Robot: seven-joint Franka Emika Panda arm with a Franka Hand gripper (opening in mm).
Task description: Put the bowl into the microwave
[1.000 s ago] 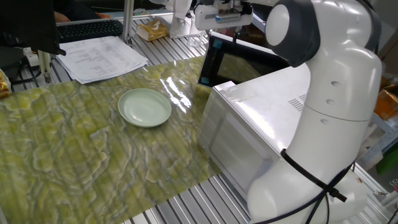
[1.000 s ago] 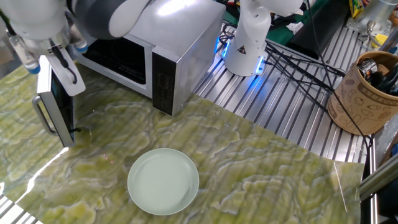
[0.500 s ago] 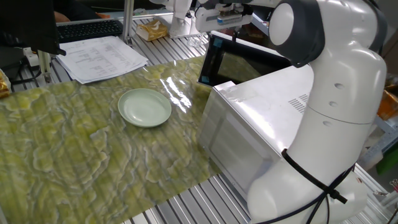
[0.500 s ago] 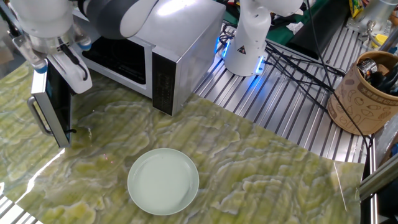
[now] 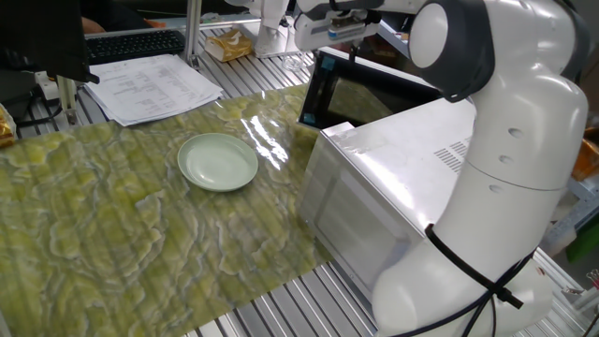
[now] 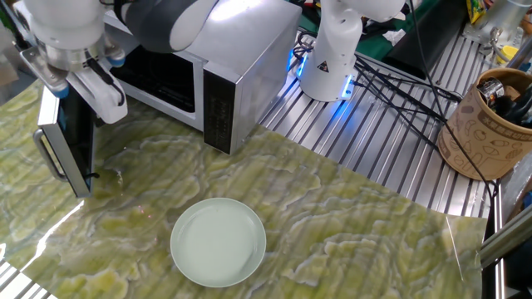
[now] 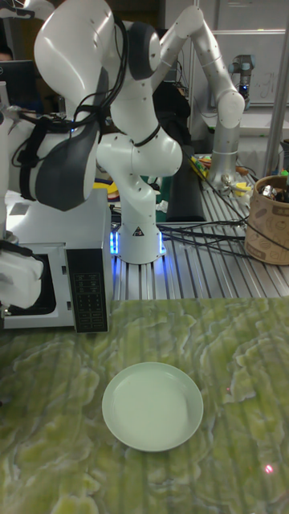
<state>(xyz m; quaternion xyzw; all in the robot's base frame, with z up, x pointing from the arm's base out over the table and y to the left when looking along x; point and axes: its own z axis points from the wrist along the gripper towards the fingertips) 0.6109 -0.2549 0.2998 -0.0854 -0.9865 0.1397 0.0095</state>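
Note:
The pale green bowl (image 5: 218, 161) (image 6: 218, 242) (image 7: 152, 405) lies alone and upright on the green marbled mat. The silver microwave (image 5: 393, 187) (image 6: 229, 71) (image 7: 56, 273) stands at the mat's edge with its dark glass door (image 5: 323, 89) (image 6: 73, 137) swung open. My gripper (image 6: 79, 93) (image 5: 337, 33) is at the door's top edge, well away from the bowl. Its dark fingers (image 6: 108, 95) stand apart, one on each side of the door, so it looks open. Only part of the gripper (image 7: 18, 279) shows at the left edge of the tall view.
A brown patterned cup (image 6: 486, 124) (image 7: 269, 218) with tools stands on the slatted metal table. A second white arm's base (image 6: 332, 58) with cables is behind the microwave. Papers (image 5: 154, 84) and a keyboard (image 5: 131, 42) lie beyond the mat.
The microwave door has swung a little further open, and my gripper has shifted along with its top edge. The bowl has not moved.

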